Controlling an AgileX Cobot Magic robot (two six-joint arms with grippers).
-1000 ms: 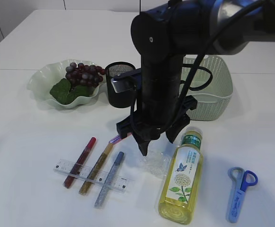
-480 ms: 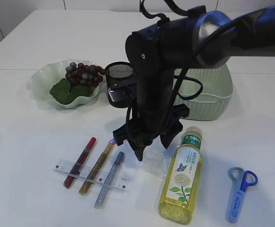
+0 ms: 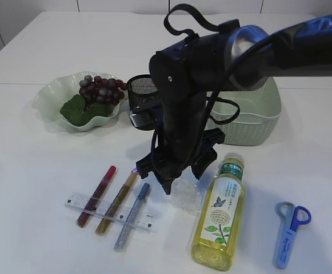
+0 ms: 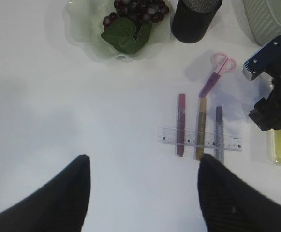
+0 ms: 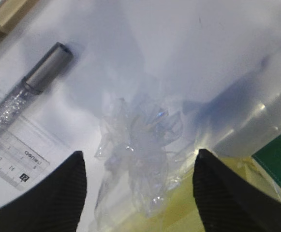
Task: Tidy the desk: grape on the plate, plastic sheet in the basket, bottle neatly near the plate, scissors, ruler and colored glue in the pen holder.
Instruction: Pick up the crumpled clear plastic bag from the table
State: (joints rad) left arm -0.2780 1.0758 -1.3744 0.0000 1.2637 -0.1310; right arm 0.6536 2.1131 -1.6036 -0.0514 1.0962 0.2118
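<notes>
Exterior view: the pen holder (image 3: 142, 97), a dark mesh cup, serves as landmark. Left of it sits the pale green plate (image 3: 52, 100), holding one bunch of grape (image 3: 100, 89) with a green leaf. Right of the pen holder, partly behind the arm, stands the light green basket (image 3: 257, 111); what can be seen of its inside shows nothing in it. Whether the pen holder holds anything cannot be told. In front of the pen holder the right gripper (image 3: 180, 181) points down with its jaws well apart and nothing between them, hanging just over one crumpled clear plastic sheet (image 3: 187, 198). In front and to the left of the pen holder lie three colored glue sticks (image 3: 119, 204), red, gold and silver, across one clear ruler (image 3: 110, 213). One bottle (image 3: 219, 214) of yellow drink lies in front and to the right, and one blue scissors (image 3: 288, 233) farther right.

Left wrist view: the left gripper (image 4: 142, 193) stands wide open, empty, high above the table and well in front of the pen holder (image 4: 195, 19). A second, pink scissors (image 4: 216, 73) lies just in front of the pen holder, beyond the glue sticks.

Right wrist view: the two dark fingers (image 5: 229, 195) flank the plastic sheet (image 5: 139, 157), which touches the bottle (image 5: 256, 179); no contact with the fingers shows. The pen holder is out of this view.
</notes>
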